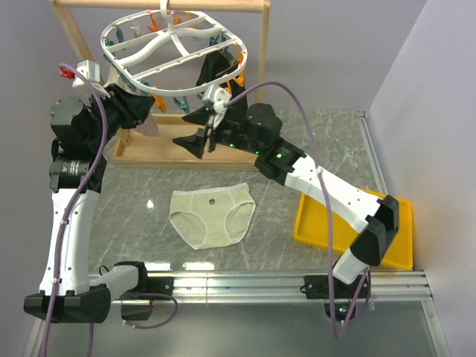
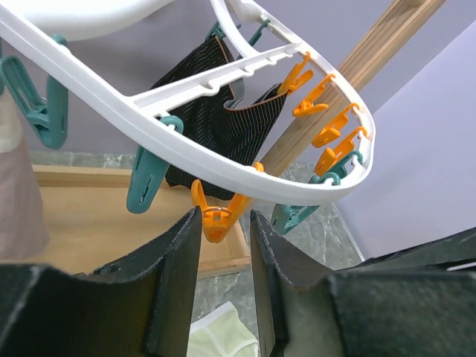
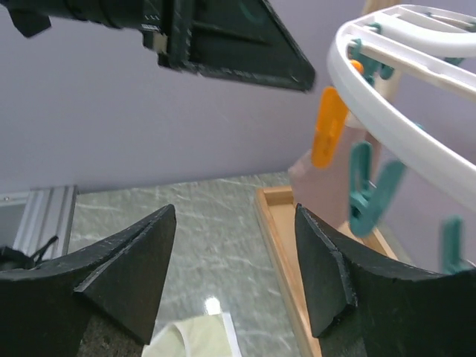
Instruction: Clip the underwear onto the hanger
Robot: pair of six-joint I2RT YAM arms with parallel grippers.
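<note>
The cream underwear (image 1: pixel 212 216) lies flat on the marble table; its edge shows in the left wrist view (image 2: pixel 223 338) and the right wrist view (image 3: pixel 193 338). The white hanger (image 1: pixel 175 52) with teal and orange clips hangs from the wooden rack. My left gripper (image 1: pixel 152 111) is raised under its near rim (image 2: pixel 223 167). Its jaws stand narrowly apart either side of an orange clip (image 2: pixel 216 219). My right gripper (image 1: pixel 195 128) is wide open and empty beside the hanger (image 3: pixel 372 89), above the rack base, well above the underwear.
A black garment (image 2: pixel 216 126) hangs clipped on the hanger's far right side. A beige-pink cloth (image 1: pixel 152 126) hangs at the left. The wooden rack base (image 3: pixel 286 253) runs under both grippers. A yellow tray (image 1: pixel 312 223) sits at the right under the right arm.
</note>
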